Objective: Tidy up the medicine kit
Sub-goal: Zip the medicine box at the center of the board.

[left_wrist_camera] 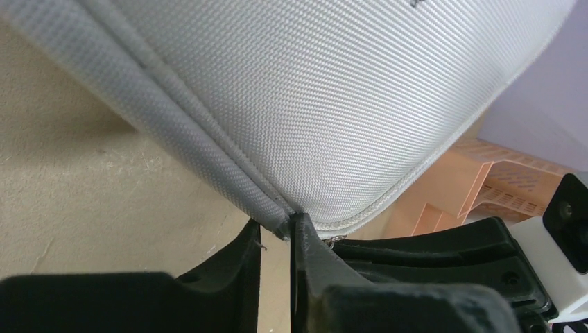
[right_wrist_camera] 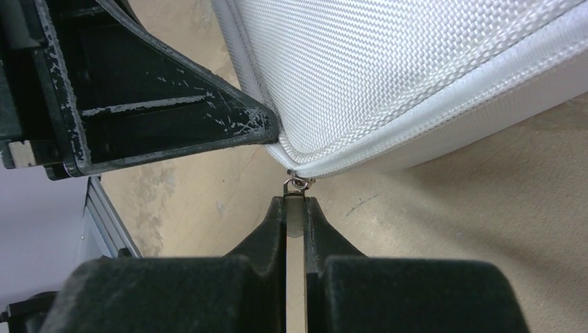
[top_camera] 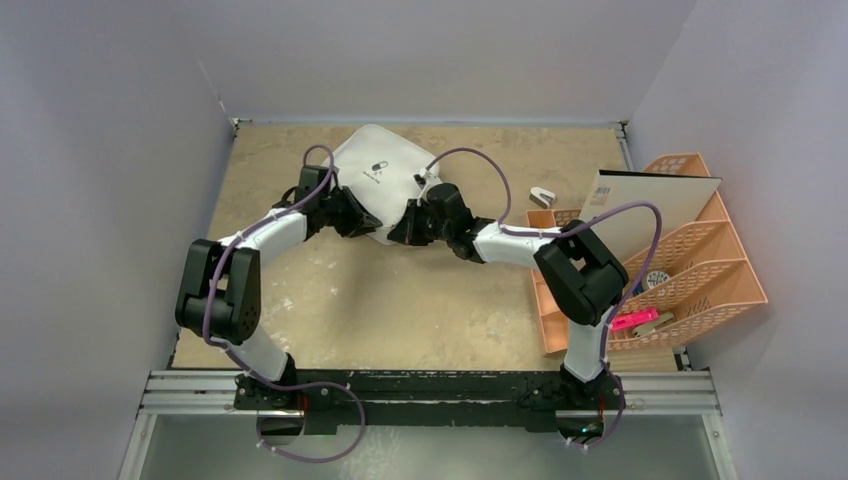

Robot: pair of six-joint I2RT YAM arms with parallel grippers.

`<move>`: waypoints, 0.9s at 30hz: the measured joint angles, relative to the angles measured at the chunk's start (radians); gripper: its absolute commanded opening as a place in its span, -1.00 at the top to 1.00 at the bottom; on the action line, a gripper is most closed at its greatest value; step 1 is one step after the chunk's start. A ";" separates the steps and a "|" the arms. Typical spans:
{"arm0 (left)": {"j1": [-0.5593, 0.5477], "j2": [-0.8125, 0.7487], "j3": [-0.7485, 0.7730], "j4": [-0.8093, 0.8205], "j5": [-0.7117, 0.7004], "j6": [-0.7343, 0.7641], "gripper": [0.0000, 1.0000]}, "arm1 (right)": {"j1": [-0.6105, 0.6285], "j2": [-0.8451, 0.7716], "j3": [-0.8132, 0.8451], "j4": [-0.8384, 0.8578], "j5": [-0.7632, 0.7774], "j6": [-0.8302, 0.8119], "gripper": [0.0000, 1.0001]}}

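— What does the overhead view tell you?
— The medicine kit lies at the far middle of the tabletop, turned cornerwise. Both arms meet at its near corner. A peach organizer stands well off to the right. From up there the grip itself is hidden.
— And the wrist cameras?
— The left fingers are almost together, pinching the kit's piped seam. The right fingers are pressed onto the pale zipper pull, and a small metal link joins it to the zip at the corner.
— How does the kit look?
— White, with rounded corners and a small dark pill logo on the lid. Close up, the shell is woven fabric with a zip running along the edge.
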 measured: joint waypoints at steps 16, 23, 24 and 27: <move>-0.030 0.014 0.106 -0.126 -0.086 0.138 1.00 | -0.003 -0.021 0.001 -0.050 0.034 -0.085 1.00; -0.034 0.036 0.158 -0.191 -0.094 0.179 1.00 | -0.022 -0.052 -0.022 -0.064 0.041 -0.108 1.00; -0.034 0.042 0.168 -0.201 -0.093 0.183 1.00 | -0.028 -0.057 -0.027 -0.066 0.041 -0.111 1.00; -0.035 0.058 0.192 -0.225 -0.089 0.196 1.00 | -0.050 -0.074 -0.039 -0.075 0.033 -0.118 1.00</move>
